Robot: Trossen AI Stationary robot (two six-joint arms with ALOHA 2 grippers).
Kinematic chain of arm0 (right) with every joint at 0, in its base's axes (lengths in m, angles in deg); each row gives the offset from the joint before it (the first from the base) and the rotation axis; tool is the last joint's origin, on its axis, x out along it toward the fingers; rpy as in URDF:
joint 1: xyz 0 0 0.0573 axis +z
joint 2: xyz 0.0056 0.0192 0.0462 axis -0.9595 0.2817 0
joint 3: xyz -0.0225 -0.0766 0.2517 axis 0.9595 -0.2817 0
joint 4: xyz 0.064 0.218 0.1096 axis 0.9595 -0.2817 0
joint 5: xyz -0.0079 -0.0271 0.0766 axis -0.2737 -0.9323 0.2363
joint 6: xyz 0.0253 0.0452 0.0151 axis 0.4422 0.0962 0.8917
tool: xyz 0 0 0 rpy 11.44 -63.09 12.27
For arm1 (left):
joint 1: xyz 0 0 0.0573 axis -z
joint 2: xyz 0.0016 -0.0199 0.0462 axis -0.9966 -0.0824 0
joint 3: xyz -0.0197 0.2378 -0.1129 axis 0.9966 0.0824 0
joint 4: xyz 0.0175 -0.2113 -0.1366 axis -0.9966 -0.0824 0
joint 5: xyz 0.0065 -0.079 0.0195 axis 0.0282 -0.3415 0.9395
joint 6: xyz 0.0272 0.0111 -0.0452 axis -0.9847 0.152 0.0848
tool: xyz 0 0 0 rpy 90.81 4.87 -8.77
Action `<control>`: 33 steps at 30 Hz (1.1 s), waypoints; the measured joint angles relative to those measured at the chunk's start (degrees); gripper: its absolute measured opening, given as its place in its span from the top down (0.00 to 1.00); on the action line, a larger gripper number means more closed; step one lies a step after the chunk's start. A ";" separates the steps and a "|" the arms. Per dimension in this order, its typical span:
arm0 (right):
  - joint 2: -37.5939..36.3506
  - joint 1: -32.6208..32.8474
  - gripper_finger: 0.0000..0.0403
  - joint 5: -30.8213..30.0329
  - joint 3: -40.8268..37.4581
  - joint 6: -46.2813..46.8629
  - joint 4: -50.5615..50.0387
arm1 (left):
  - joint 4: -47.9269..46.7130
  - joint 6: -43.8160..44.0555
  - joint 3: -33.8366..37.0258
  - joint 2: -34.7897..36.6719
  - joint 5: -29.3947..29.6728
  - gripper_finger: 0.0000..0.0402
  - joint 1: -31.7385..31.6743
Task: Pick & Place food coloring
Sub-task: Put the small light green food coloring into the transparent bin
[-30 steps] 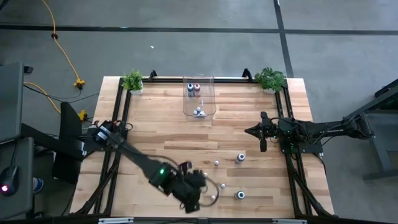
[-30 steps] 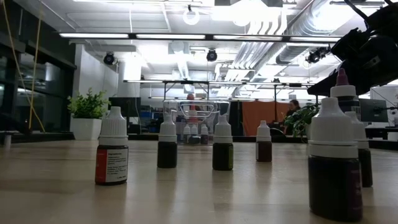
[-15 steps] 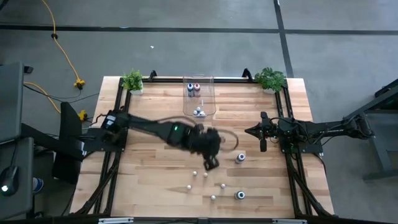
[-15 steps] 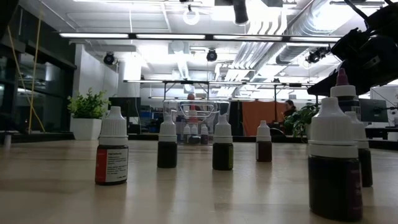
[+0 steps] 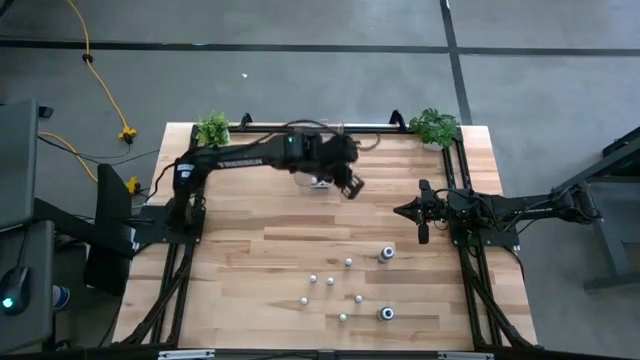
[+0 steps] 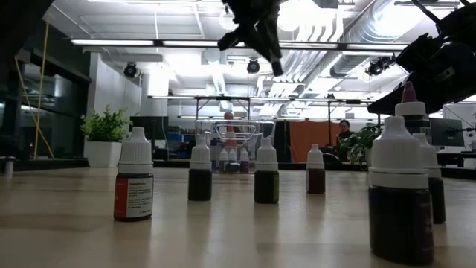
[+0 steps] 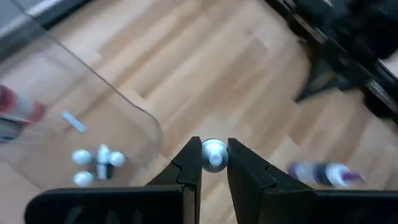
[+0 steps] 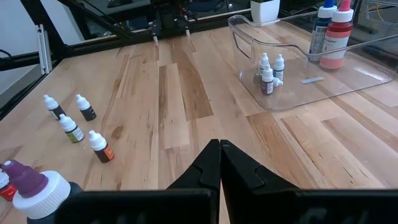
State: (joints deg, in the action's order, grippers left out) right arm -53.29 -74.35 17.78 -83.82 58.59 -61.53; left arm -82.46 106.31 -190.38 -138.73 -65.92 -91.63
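Observation:
My left gripper (image 5: 350, 187) hangs above the table beside the clear bin (image 5: 336, 130), on the bin's near right, shut on a tiny food coloring bottle whose white cap (image 7: 214, 154) shows between the fingertips. In the low view the gripper (image 6: 271, 56) is high over the standing bottles. Several small bottles (image 5: 331, 281) and two larger ones (image 5: 386, 254) stand upright on the wood nearer the front. A few small bottles (image 8: 268, 71) and two taller ones (image 8: 333, 31) are inside the bin. My right gripper (image 5: 420, 225) waits shut at the table's right side. My left gripper pinches the tiny bottle between its two fingers, right at the white cap (image 7: 214, 154), which faces back along the fingers. The fingers slant down toward the near right. The bottle is lifted clear of the table; its body is hidden behind the cap and fingertips.
Two potted plants (image 5: 213, 130) (image 5: 434, 127) stand at the far corners. A black frame rail (image 5: 200, 165) runs along the table's sides. A purple-capped bottle (image 7: 323, 174) is on the wood beyond the held one. Open wood lies between the bin and the bottles.
My left gripper has swung from the near edge across the table toward the far edge and the bin, rising and rolling as it went. It stays shut on the small bottle, now carried high clear of the table. The standing bottles have kept their places.

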 joint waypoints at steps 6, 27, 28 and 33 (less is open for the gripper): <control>0.00 0.00 1.00 0.02 0.01 0.00 0.00 | 0.99 -0.09 -0.02 -1.05 7.80 0.89 -2.81; 0.00 0.00 1.00 0.02 0.00 0.00 -0.02 | 0.37 3.12 0.07 -13.22 19.60 0.89 -4.06; 0.00 0.00 1.00 0.02 0.00 0.00 -0.04 | 0.21 3.29 0.07 -13.22 19.53 0.89 -4.20; 0.00 -0.02 1.00 0.00 0.02 0.00 0.00 | -1.71 4.81 0.07 -13.25 19.02 0.89 -4.16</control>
State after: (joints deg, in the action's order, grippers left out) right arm -53.29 -74.37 17.78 -83.80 58.59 -61.53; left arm -84.17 111.12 -190.32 -151.98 -46.91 -95.79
